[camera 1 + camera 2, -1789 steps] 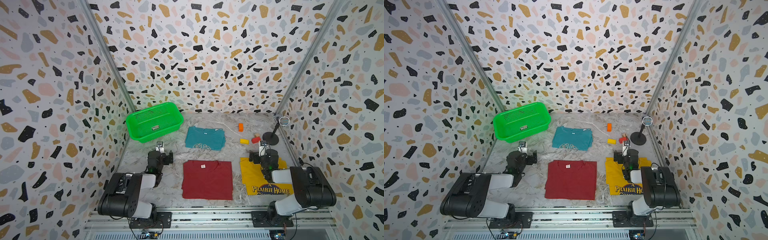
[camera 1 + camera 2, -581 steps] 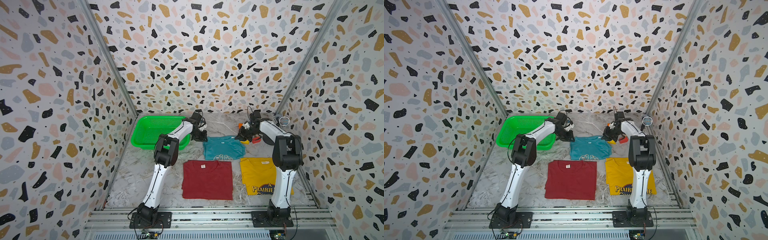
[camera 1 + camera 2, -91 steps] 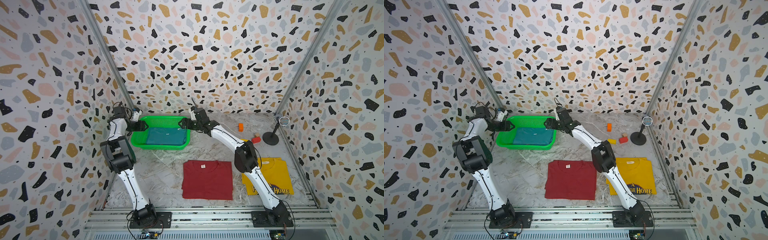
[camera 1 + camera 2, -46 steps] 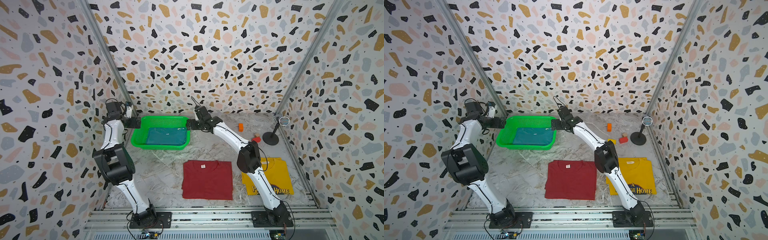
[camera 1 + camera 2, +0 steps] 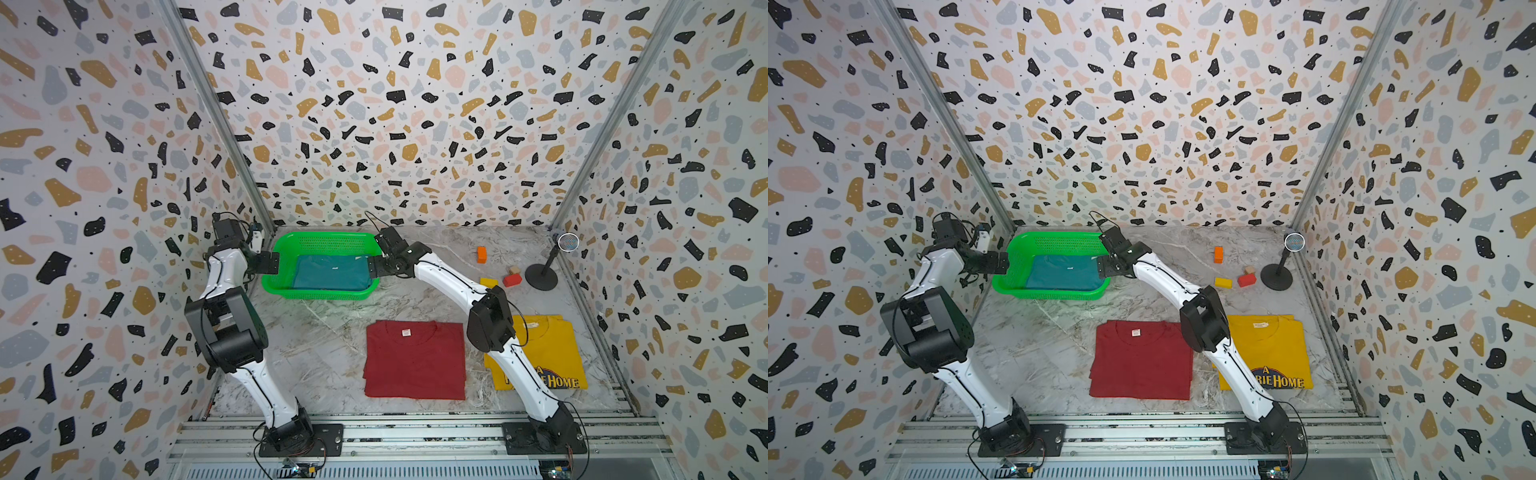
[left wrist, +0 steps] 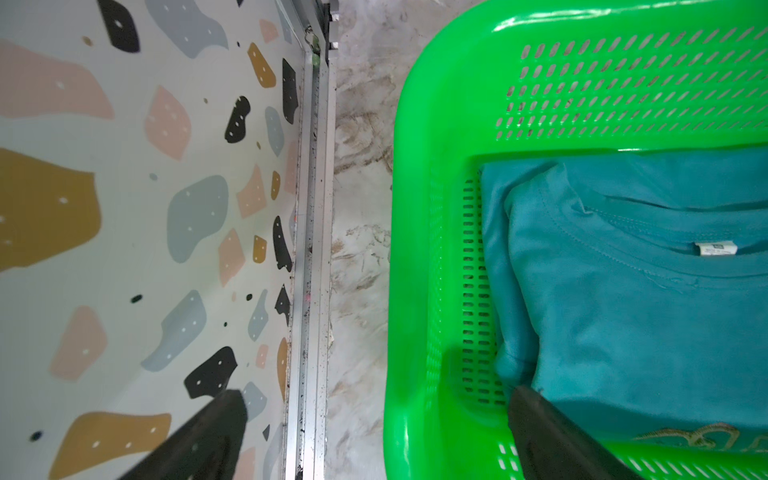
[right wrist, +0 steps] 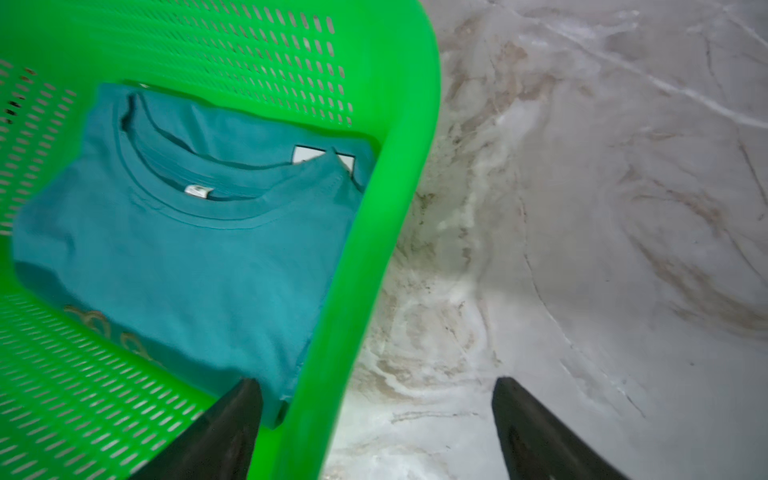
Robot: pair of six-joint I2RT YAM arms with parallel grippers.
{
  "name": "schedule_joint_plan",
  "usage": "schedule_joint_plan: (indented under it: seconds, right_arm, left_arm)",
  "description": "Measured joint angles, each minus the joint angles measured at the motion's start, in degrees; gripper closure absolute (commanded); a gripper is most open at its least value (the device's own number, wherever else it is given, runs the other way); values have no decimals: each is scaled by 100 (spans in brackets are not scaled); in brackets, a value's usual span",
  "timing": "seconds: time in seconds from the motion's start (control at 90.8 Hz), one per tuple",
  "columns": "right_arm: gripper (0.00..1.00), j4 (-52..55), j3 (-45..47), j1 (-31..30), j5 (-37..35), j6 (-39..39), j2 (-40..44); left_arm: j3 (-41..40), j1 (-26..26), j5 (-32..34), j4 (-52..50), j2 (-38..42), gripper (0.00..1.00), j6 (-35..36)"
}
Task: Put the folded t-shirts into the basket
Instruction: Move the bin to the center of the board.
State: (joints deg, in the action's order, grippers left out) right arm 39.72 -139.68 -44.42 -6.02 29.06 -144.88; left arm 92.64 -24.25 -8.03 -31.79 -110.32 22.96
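A yellow t-shirt (image 5: 1266, 345) at the near right carries a dark print with yellow letters. In a top view it reads a capital "A" above "RIE HOME"; the first letters of that line are hidden behind the right arm (image 5: 1229, 357). Small white neck tags (image 5: 1136, 332) on the yellow t-shirt, the red t-shirt (image 5: 1142, 365) at near centre and the teal t-shirt (image 6: 644, 332) in the far-left basket (image 6: 415, 208) are too small to read. A white label (image 7: 303, 154) inside the basket, half covered by teal cloth, cannot be read either.

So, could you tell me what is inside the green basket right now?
Only the teal folded t-shirt lies in the basket, flat, collar tag up. It covers most of the floor, so anything beneath it is hidden.
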Motion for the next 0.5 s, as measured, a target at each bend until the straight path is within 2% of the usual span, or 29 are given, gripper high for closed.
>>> schedule_joint_plan:
  seconds: [0.253,0.496]
  right_arm:
    - [8,138,144,26,-472,-153,-11]
    - [5,129,1622,297,-638,-382,811]
  left_arm:
    - [-129,0,-72,-42,37,0,37]
    - [-310,63,-463,-385,442,0,15]
